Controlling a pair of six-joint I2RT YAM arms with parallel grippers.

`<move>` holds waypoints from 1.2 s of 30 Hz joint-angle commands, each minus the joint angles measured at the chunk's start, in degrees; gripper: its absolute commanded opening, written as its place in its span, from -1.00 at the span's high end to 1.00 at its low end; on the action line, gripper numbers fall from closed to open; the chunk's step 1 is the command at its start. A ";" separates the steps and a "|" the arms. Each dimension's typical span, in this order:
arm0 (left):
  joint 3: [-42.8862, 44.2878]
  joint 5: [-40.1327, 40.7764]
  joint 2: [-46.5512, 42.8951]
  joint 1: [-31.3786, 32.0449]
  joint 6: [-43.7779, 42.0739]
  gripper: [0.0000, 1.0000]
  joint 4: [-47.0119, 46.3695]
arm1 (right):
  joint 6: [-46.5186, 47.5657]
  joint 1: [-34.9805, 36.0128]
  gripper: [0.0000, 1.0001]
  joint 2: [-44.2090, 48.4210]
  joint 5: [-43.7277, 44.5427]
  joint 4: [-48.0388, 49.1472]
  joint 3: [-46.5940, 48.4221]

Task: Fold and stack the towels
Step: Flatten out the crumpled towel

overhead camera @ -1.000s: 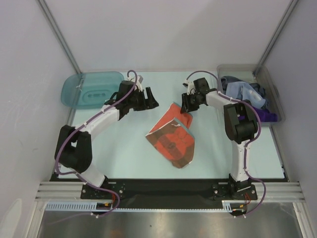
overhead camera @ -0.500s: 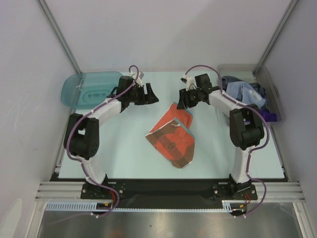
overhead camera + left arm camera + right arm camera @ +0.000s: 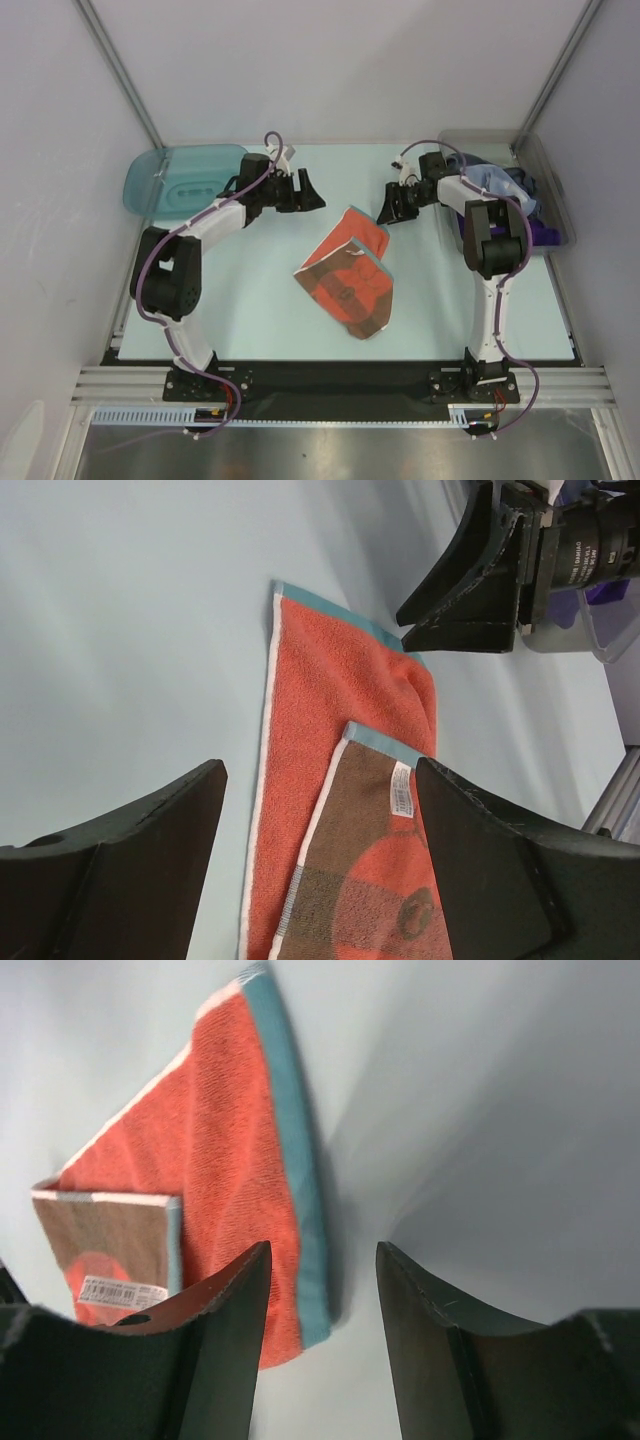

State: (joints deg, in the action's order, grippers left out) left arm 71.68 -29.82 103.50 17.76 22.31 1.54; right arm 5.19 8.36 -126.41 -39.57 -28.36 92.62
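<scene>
An orange-brown towel with red print (image 3: 348,275) lies partly folded in the middle of the table. It shows in the left wrist view (image 3: 350,810) and in the right wrist view (image 3: 215,1160). My left gripper (image 3: 308,193) is open and empty, left of the towel's far corner. My right gripper (image 3: 391,208) is open and empty, just right of that corner. More towels, grey-blue (image 3: 490,183) and deep purple (image 3: 545,233), lie heaped in the clear bin.
A teal plastic tray (image 3: 180,180) sits at the far left. The clear grey bin (image 3: 552,190) stands at the far right edge. Grey walls close in the table on three sides.
My right gripper has moved right, away from the towel's far corner, toward the bin. My left gripper has shifted slightly right and its elbow has swung back.
</scene>
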 commanded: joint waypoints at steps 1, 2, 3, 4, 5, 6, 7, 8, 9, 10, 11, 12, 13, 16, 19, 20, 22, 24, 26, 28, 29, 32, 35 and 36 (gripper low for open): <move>1.88 -1.64 0.91 0.00 -2.00 -0.66 -1.98 | 2.63 1.83 -0.03 -0.85 -5.34 -3.10 1.95; 2.06 -1.29 1.00 0.00 -2.26 -0.66 -1.98 | 2.72 2.27 -0.02 -0.94 -5.60 -3.19 1.60; 2.15 -1.20 1.00 0.00 -2.35 -0.66 -0.41 | 2.81 2.62 0.01 -0.86 -5.86 -3.02 1.16; 2.06 -0.85 1.00 0.00 -2.53 -0.66 -0.22 | 2.81 3.58 0.06 -0.42 -6.04 -2.50 0.73; 2.15 -0.68 0.91 0.00 -2.96 -0.66 -0.14 | 2.46 3.94 0.17 -0.07 -5.70 -2.32 0.29; 1.97 -0.41 0.91 0.00 -3.23 -0.66 0.04 | 2.19 4.38 0.48 0.46 -5.52 -1.79 0.02; 1.89 -0.24 0.74 0.00 -3.58 -0.66 -0.05 | 2.02 4.99 0.61 1.16 -5.78 -1.53 -0.24; 1.45 -0.23 0.65 0.00 -4.19 -0.67 -0.48 | 1.75 5.61 0.73 3.17 -5.78 -1.35 -0.94; 0.75 -0.84 0.30 -0.09 -4.46 -0.66 -1.27 | 2.01 6.31 0.91 4.40 -5.43 -1.35 -1.30; -0.65 -3.37 -0.40 -0.27 -4.38 -0.67 -8.41 | 2.36 7.01 0.97 5.90 -4.56 -1.96 -1.82; -4.84 -4.62 -2.06 -0.27 -3.94 -0.69 -12.57 | 2.98 8.67 1.00 9.48 -4.29 -2.22 -2.70; -5.93 -5.67 -2.51 -0.27 -4.11 -0.73 -15.31 | 4.03 9.21 1.00 11.34 -4.46 -2.05 -5.06; -6.02 -6.64 -2.52 -0.27 -4.46 -0.73 -16.21 | 4.21 9.83 1.00 13.45 -4.81 -1.88 -6.38; -1.39 -14.28 -0.06 -0.36 -7.62 -0.72 -12.90 | 6.41 10.62 1.00 20.66 -7.69 -1.88 -11.22; 0.12 -21.40 1.70 -0.53 -9.12 -0.75 -14.09 | 7.55 10.19 1.00 26.20 -11.47 -1.61 -15.26; 0.56 -23.33 2.22 -0.62 -8.34 -0.76 -14.72 | 7.47 10.18 1.00 27.17 -12.19 -1.44 -15.71; 1.79 -29.04 4.51 -0.53 -7.37 -0.76 -16.38 | 7.20 10.27 1.00 27.88 -12.90 -1.87 -15.37; 2.41 -33.52 5.74 -0.36 -5.00 -0.75 -18.14 | 7.20 10.10 1.00 27.45 -12.46 -3.18 -14.49; 1.80 -35.21 6.01 -0.09 -4.29 -0.75 -19.82 | 8.08 10.01 1.00 26.66 -11.67 -4.77 -13.52; 1.19 -36.88 6.10 0.08 -4.11 -0.74 -20.08 | 8.17 9.22 1.00 26.39 -11.93 -4.86 -13.52; 1.01 -37.32 6.18 0.17 -3.94 -0.72 -20.43 | 8.08 9.04 1.00 26.39 -11.93 -4.69 -13.60; 0.66 -38.03 6.45 0.43 -4.46 -0.60 -19.65 | 7.64 8.34 1.00 26.30 -12.55 -4.16 -13.61; 0.39 -38.64 7.06 0.87 -3.76 -0.57 -20.61 | 7.55 8.25 1.00 26.22 -13.42 -3.81 -13.60; 0.74 -38.56 7.24 1.05 -4.37 -0.58 -19.92 | 7.55 8.16 1.00 26.21 -13.77 -3.81 -13.61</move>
State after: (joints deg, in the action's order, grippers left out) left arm 72.10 -64.36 110.02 18.09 19.00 -15.42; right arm 12.10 16.95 -100.36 -50.89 -32.67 78.06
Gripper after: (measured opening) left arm 0.788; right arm 0.025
